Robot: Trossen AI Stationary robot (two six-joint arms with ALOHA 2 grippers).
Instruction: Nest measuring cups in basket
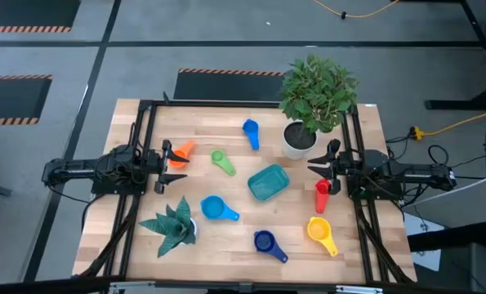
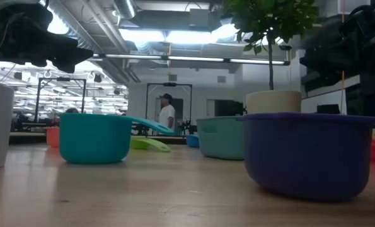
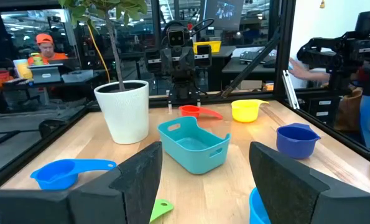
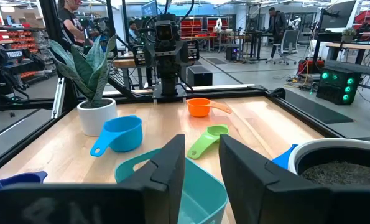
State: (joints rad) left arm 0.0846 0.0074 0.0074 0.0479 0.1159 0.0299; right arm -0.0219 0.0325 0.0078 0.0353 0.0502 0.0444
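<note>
1. The teal basket [image 1: 268,181] sits empty near the middle of the wooden table [image 1: 226,245], tilted relative to the table edges. Nothing is nested yet, so I judge the task to be at its very start.
2. Seven cups lie scattered around it in the high view: the mid blue cup [image 1: 251,129] behind it near the white plant pot [image 1: 298,140], the green cup [image 1: 220,159] to its left, the orange cup [image 1: 180,153] further left, the light blue cup [image 1: 214,208] in front-left, the dark blue cup [image 1: 265,241] in front, the yellow cup [image 1: 319,230] front-right and the red cup [image 1: 322,196] just right of the basket. That makes seven in all.
3. To nest well, the largest cup should go in first. The light blue, dark blue and yellow cups look the biggest, though I cannot rank them surely from here.
4. The right gripper [image 1: 314,166] hovers at the table's right edge, close to the red cup, fingers parted and holding nothing; the right wrist view looks between its fingers [image 4: 166,171] onto the basket.
5. The left gripper [image 1: 175,157] waits at the left edge right by the orange cup, likewise spread wide and empty.
6. Handles are the sensible grip point: pinching the flat handle keeps the bowl free to drop level.
7. Watch the spiky potted plant [image 1: 174,224] beside the light blue cup, and the leafy one over the white pot, when reaching.
</note>
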